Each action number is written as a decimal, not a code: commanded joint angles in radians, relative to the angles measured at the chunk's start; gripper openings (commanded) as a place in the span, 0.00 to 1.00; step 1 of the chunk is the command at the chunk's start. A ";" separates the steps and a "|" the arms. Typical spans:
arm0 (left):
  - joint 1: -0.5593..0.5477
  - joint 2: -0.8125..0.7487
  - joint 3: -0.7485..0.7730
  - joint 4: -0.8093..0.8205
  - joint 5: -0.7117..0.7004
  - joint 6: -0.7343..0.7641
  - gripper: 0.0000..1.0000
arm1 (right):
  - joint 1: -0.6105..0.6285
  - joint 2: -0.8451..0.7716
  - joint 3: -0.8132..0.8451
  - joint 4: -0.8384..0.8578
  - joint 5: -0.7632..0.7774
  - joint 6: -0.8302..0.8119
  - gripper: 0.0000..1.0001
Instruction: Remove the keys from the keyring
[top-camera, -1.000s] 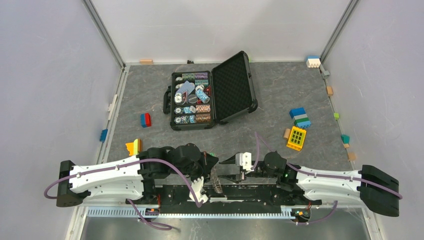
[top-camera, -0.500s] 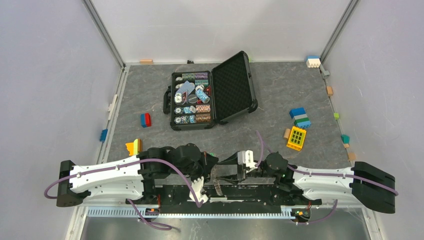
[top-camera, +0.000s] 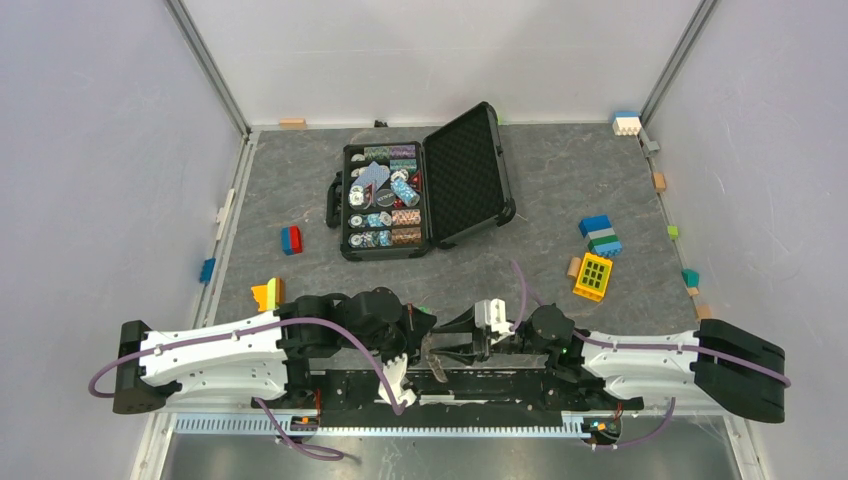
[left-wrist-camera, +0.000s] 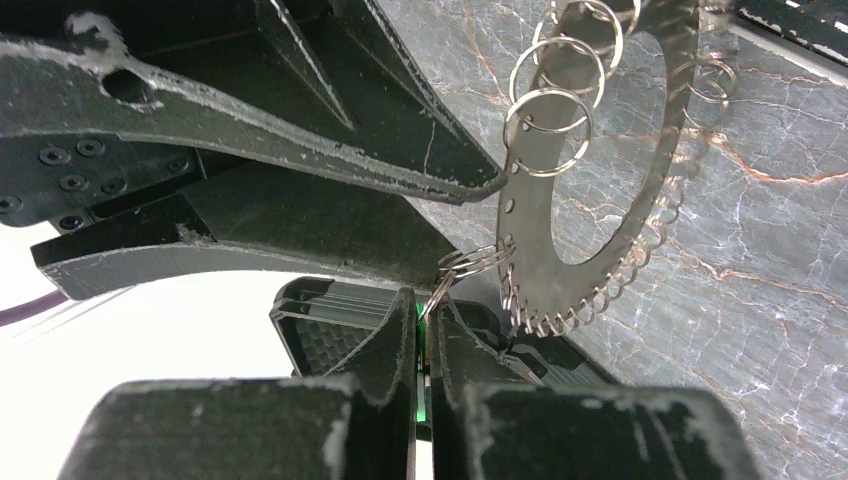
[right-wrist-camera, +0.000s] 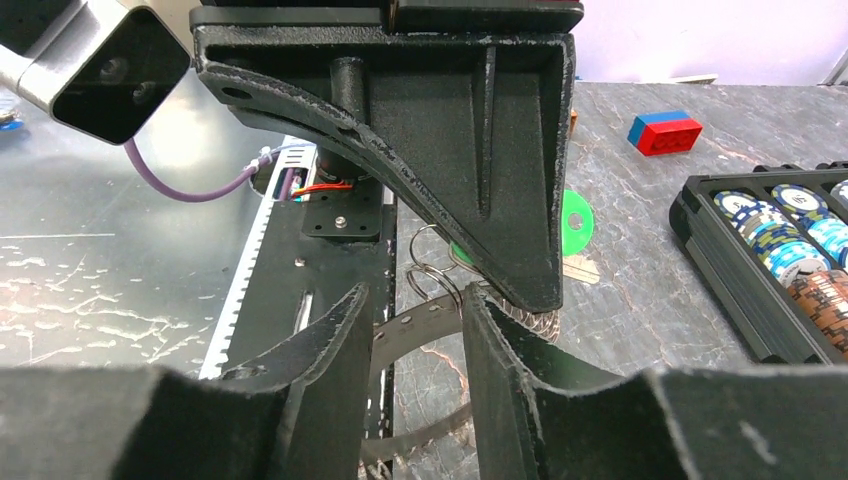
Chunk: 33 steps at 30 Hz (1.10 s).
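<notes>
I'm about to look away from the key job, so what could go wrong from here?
The left tool pinches only a thin small ring on the hoop, so it could slip free when pulled. The right tool is open just short of the hoop, not clamping it, so the hoop may swing or get dragged along.

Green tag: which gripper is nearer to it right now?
Left. The left gripper is shut on a split ring right beside the green tag; the right gripper is open just short of the keyring farther back.

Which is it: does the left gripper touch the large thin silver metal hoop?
Apart. Left wrist view shows a gap between left gripper and hoop.
</notes>
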 joint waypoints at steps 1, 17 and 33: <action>-0.004 -0.004 0.004 0.055 0.015 0.032 0.02 | -0.002 0.018 0.004 0.074 -0.031 0.018 0.40; -0.005 0.000 0.001 0.054 0.007 0.032 0.02 | -0.002 0.027 0.015 0.069 -0.030 0.023 0.23; -0.005 0.006 0.000 0.055 0.010 0.033 0.02 | -0.001 0.065 0.046 0.088 -0.014 0.039 0.27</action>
